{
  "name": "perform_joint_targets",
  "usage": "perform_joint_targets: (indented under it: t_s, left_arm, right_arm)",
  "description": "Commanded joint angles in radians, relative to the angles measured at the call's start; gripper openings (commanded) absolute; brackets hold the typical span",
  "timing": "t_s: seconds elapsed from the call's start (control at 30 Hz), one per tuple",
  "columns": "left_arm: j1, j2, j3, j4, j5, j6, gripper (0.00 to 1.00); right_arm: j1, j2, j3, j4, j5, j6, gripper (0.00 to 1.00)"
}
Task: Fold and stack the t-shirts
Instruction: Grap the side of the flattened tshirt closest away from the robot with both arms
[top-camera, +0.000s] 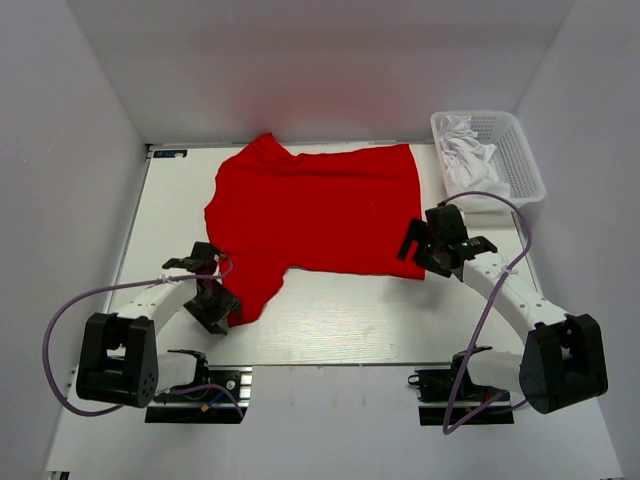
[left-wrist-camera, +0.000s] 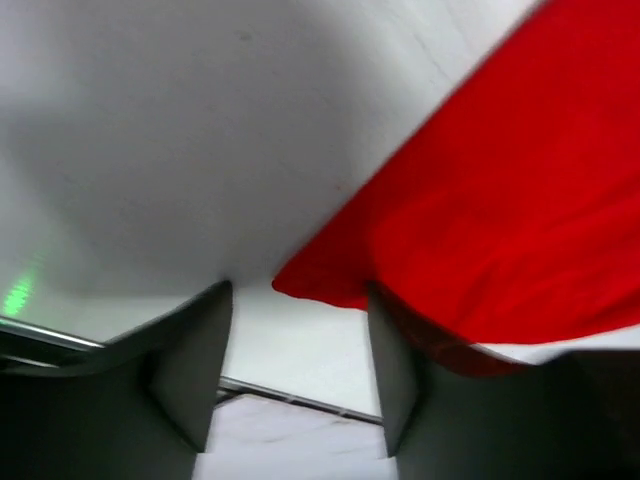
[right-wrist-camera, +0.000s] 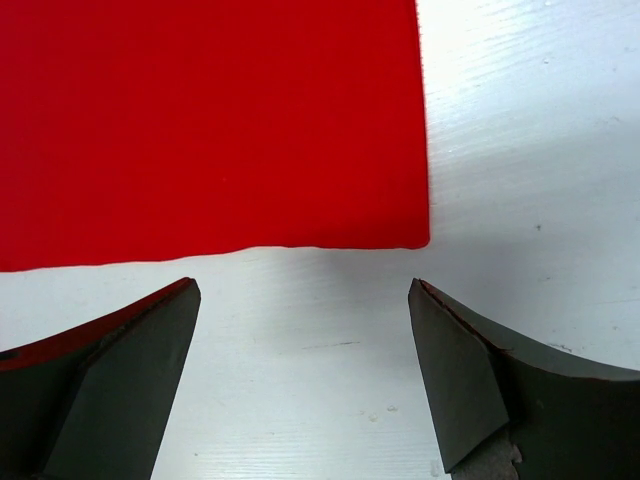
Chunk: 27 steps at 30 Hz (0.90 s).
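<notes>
While the red t-shirt (top-camera: 320, 205) lies spread flat on the table (top-camera: 340, 325), I see both pairs of jaws standing apart, pinching nothing. Right gripper (right-wrist-camera: 305, 295): the hem corner lies just ahead of the gap, toward its right finger. Left gripper (left-wrist-camera: 300, 300): the sleeve tip sits just ahead of the gap, with cloth draped against the right finger. I judge the cloth light, limp and apt to bunch. I would pinch hem corner and sleeve edge, low against the table.

No readable text, small dark tag (top-camera: 170, 153) perhaps lettered, illegible
</notes>
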<state>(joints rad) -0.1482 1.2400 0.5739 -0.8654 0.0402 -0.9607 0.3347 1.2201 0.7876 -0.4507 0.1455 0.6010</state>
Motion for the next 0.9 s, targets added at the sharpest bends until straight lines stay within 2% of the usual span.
perform_joint_targets:
  t_s: [0.0, 0.03, 0.07, 0.1, 0.13, 0.47, 0.8, 0.87]
  left_arm:
    - [-0.004, 0.035, -0.043, 0.103, -0.039, -0.007, 0.55]
    - [-0.004, 0.035, -0.057, 0.129, -0.027, -0.007, 0.3]
    - [-0.004, 0.035, -0.057, 0.138, -0.026, -0.007, 0.16]
    - [-0.004, 0.035, -0.057, 0.147, -0.026, -0.007, 0.05]
    - [-0.004, 0.035, -0.057, 0.157, -0.026, -0.007, 0.0]
    - [-0.004, 0.021, 0.026, 0.193, -0.06, 0.102, 0.0]
    - [-0.004, -0.056, 0.046, 0.192, -0.051, 0.129, 0.0]
    - [-0.004, -0.056, 0.055, 0.183, -0.051, 0.129, 0.0]
  right_arm:
    - [-0.005, -0.002, 0.029, -0.029, 0.049, 0.017, 0.9]
    - [-0.006, 0.001, 0.03, -0.032, 0.052, 0.016, 0.9]
    - [-0.003, 0.007, 0.018, -0.026, 0.058, 0.02, 0.9]
    - [-0.005, 0.012, 0.013, -0.035, 0.055, 0.025, 0.9]
    - [-0.006, 0.016, 0.01, -0.039, 0.057, 0.025, 0.9]
    - [-0.008, 0.082, -0.053, 0.006, 0.052, 0.029, 0.9]
    - [-0.014, 0.343, 0.036, 0.113, 0.052, 0.022, 0.9]
    - [-0.014, 0.357, 0.042, 0.121, 0.055, 0.017, 0.84]
